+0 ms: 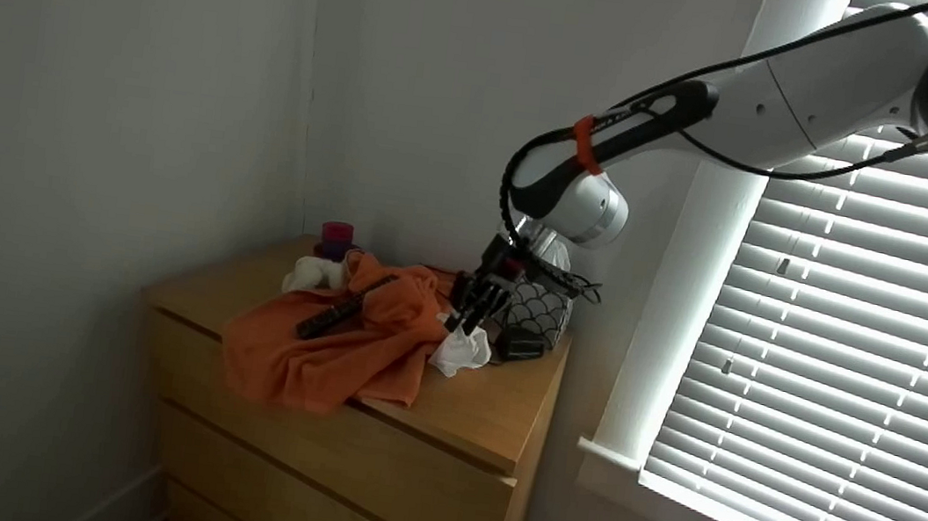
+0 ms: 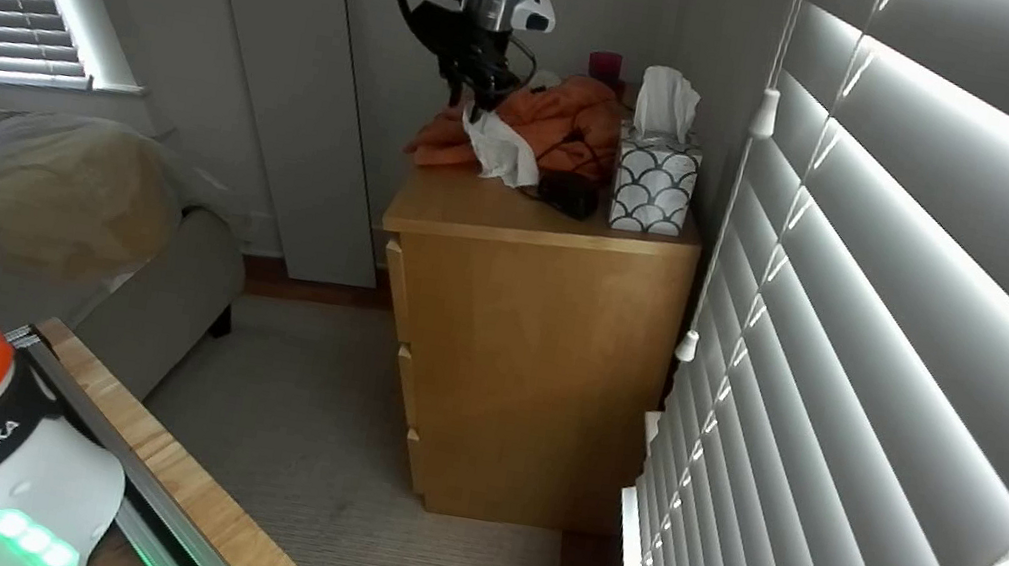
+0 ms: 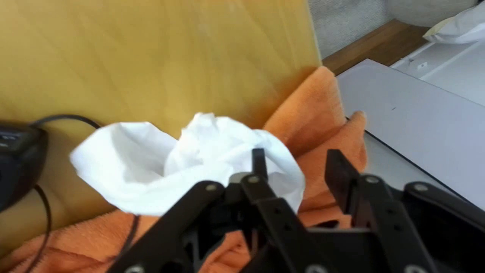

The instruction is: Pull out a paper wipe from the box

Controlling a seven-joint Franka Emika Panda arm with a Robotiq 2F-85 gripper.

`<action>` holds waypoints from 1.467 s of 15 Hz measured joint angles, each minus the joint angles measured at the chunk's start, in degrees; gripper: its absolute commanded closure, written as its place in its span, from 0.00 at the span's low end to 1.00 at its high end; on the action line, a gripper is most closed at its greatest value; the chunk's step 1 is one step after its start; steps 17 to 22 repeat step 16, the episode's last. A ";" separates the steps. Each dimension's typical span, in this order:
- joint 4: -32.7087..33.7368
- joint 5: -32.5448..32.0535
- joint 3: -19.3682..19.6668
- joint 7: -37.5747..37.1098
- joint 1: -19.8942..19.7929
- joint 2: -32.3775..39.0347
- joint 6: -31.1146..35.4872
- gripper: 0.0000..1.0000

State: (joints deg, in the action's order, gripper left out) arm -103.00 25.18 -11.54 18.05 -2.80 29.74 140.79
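Observation:
The paper wipe (image 1: 463, 352) is a crumpled white sheet lying on the dresser top against the orange cloth. It also shows as crumpled white tissue in an exterior view (image 2: 500, 149) and in the wrist view (image 3: 151, 178). My gripper (image 3: 297, 159) is open with its fingers apart. One fingertip overlaps the wipe's edge, and the gap shows the wipe's edge and orange cloth. The gripper (image 1: 463, 322) is just above the wipe in both exterior views (image 2: 467, 103). The box (image 2: 655, 185), white with dark scallop lines, stands upright with tissue sticking out its top. It is partly hidden behind the gripper in an exterior view (image 1: 541, 314).
The orange cloth (image 1: 328, 355) drapes over the dresser front, with a black remote (image 1: 333, 318) on it. A black device with a cable (image 2: 567, 194) sits beside the box. A red and purple cup (image 1: 337, 238) stands at the back. Window blinds (image 2: 854, 379) are close by.

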 measured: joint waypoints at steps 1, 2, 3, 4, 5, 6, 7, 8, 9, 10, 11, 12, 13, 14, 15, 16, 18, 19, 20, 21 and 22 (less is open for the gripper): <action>0.36 -0.20 -0.44 -0.38 0.29 -1.34 -1.18 0.14; 0.51 -1.08 -0.46 -1.29 0.76 -3.04 -2.25 0.07; 0.54 -2.73 -0.10 -2.93 1.25 -4.85 -3.32 0.01; 0.53 -4.70 0.61 -5.01 1.74 -6.70 -4.53 0.00; 0.51 -6.96 1.61 -6.88 2.16 -8.45 -5.73 0.00; 0.47 -9.13 2.67 -8.59 2.43 -9.99 -6.79 0.00; 0.39 -11.76 3.90 -10.24 2.63 -11.40 -7.66 0.00; 0.19 -14.50 5.18 -11.84 2.82 -12.63 -8.40 0.00; -0.16 -17.12 6.40 -13.43 2.90 -13.86 -9.30 0.00; -0.70 -19.35 7.44 -14.86 2.91 -15.11 -10.30 0.00; -1.29 -21.17 8.33 -16.15 2.91 -16.37 -11.49 0.01; -1.83 -22.61 9.08 -17.19 2.89 -17.67 -13.00 0.00; -2.39 -23.50 9.72 -18.04 2.84 -19.10 -15.42 0.00; -2.70 -24.57 10.27 -19.35 2.83 -20.43 -19.02 0.00; -2.69 -24.73 10.50 -19.57 2.78 -21.32 -20.18 0.00; -2.53 -24.70 10.53 -19.53 2.77 -21.45 -20.09 0.00; -2.53 -24.70 10.53 -19.53 2.77 -21.45 -20.09 0.00; -2.53 -24.70 10.53 -19.53 2.77 -21.45 -20.09 0.00; -2.53 -24.70 10.53 -19.53 2.77 -21.45 -20.09 0.00; -2.53 -24.70 10.53 -19.53 2.77 -21.45 -20.09 0.00; -2.53 -24.70 10.53 -19.53 2.77 -21.45 -20.09 0.00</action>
